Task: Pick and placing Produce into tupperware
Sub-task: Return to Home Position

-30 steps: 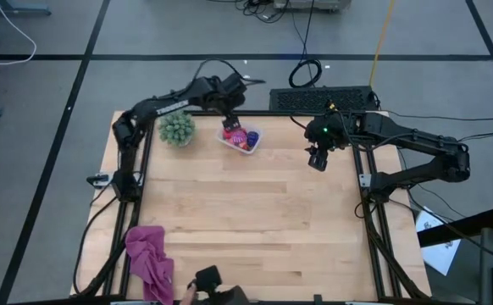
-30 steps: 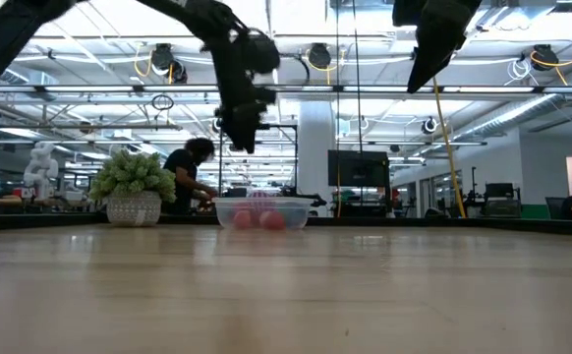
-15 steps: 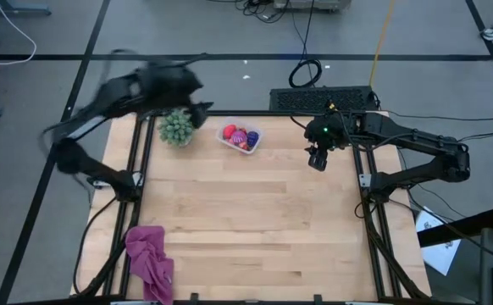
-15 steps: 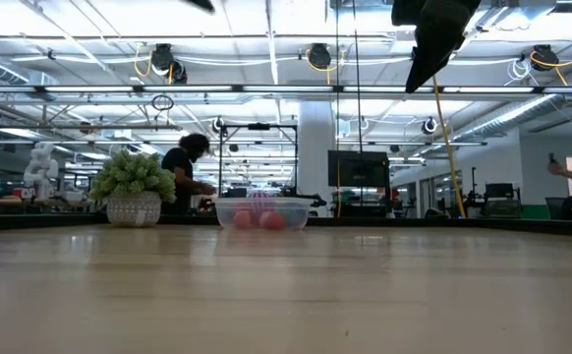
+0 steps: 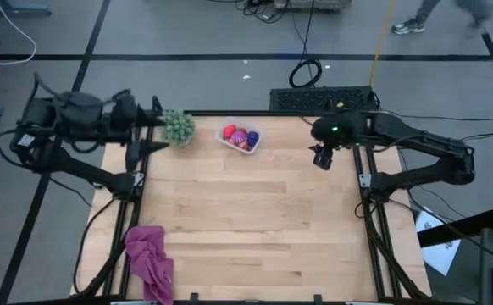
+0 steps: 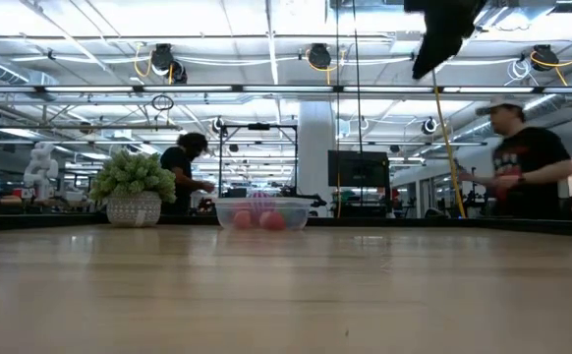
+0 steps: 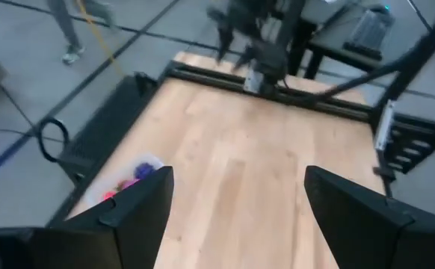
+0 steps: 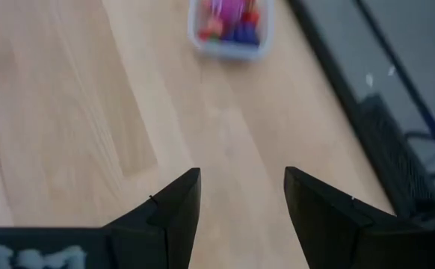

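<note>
The left gripper [image 5: 148, 129] is at the rear left corner of the table [image 5: 246, 220], fingers spread wide with nothing between them, just beside the green plant [image 5: 177, 127]. The right gripper [image 5: 320, 158] hangs high over the rear right part of the table – its fingers are also apart and empty. Between the two grippers, near the rear edge, stands the tupperware [image 5: 257, 135], just beside the plant but not touching it. The produce [image 5: 240, 137] lies inside it – red, pink and blue-purple pieces close together. A magenta cloth [image 5: 149, 258] lies at the front left corner, well apart from the tub.
</note>
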Controlling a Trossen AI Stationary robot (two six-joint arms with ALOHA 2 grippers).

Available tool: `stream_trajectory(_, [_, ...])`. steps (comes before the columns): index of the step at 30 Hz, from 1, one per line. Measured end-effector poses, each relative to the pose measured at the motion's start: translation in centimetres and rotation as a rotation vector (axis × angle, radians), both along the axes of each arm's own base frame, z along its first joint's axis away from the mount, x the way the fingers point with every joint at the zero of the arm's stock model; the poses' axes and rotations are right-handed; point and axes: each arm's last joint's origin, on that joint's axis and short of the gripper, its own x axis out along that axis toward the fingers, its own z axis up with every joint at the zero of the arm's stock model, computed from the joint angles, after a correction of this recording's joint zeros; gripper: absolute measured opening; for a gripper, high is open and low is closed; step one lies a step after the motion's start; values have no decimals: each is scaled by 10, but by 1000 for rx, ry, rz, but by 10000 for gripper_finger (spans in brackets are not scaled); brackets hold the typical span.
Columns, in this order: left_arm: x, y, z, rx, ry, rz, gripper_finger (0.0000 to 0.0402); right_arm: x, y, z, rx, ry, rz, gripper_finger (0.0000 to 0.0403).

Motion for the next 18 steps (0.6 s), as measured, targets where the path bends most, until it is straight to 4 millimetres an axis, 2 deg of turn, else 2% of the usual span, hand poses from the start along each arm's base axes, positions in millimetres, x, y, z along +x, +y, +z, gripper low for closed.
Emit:
stream_trajectory(3, [-1, -8, -7, 4, 11, 14, 308, -16, 5, 17, -34, -126, -5, 183])
stream_trajectory(6, [-8, -11, -18, 34, 15, 90, 308, -45, 13, 35, -67, -250, -11, 183])
stream_trajectory(11, [-42, -9, -32, 8, -123, 160, 308, -101, 31, 55, -101, -443, -33, 183])
stream_trajectory(14, [-58, -7, -46, -20, -237, 115, 308, -132, 40, 52, -99, -537, -53, 183])
stream_trajectory(18, [-68, -7, -81, -47, -292, 51, 308, -155, 47, 28, -83, -605, -73, 183])
